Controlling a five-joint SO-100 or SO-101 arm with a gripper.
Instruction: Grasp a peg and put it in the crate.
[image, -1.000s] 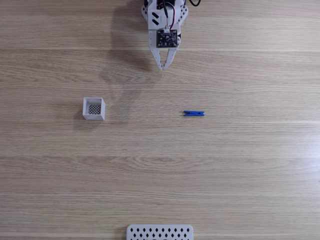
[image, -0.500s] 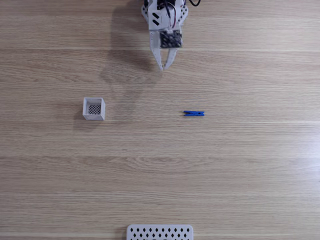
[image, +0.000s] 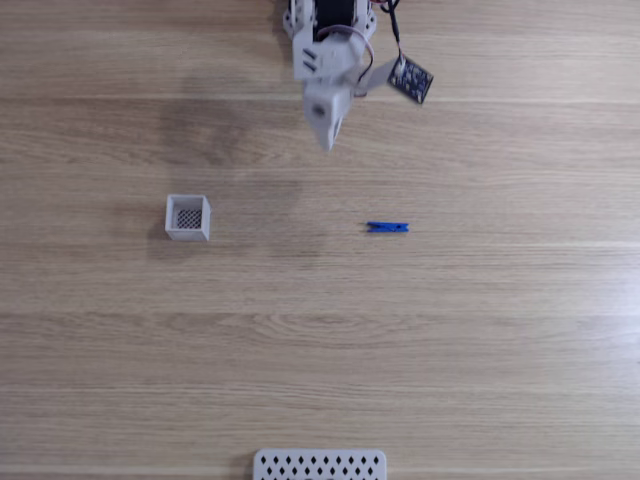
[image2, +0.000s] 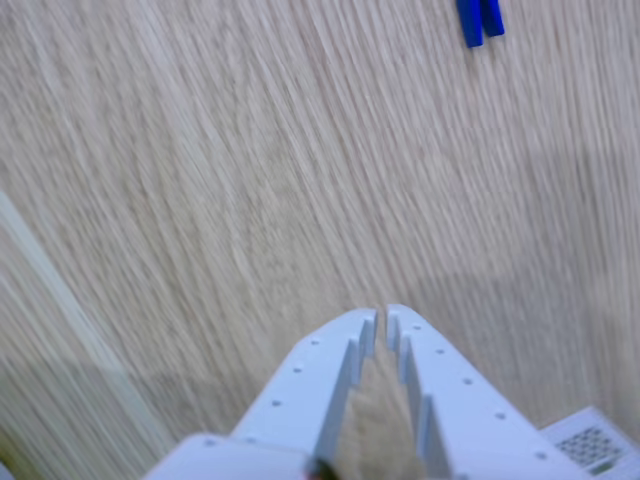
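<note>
The bright blue peg (image: 387, 227) lies flat on the wooden table, right of centre in the fixed view; its end also shows at the top edge of the other view as the peg (image2: 479, 22). The small white crate (image: 188, 217) with a dark mesh bottom stands to the left, and a corner of the crate (image2: 590, 443) shows at the bottom right of the other view. My white gripper (image: 327, 143) hangs near the top centre, well above and left of the peg, rolled onto its side. In the other view the gripper (image2: 381, 317) has its fingertips nearly touching, with nothing between them.
A wide flat white panel (image: 319, 465) with diamond-shaped holes lies at the bottom edge of the fixed view. The wrist camera board (image: 411, 80) sticks out to the right of the arm. Bare wooden tabletop (image: 320, 330) stretches between the crate, the peg and the panel.
My wrist has rolled, so the camera board swung from the front of the gripper out to the right. The fingertips stayed near the same spot. Peg and crate did not move.
</note>
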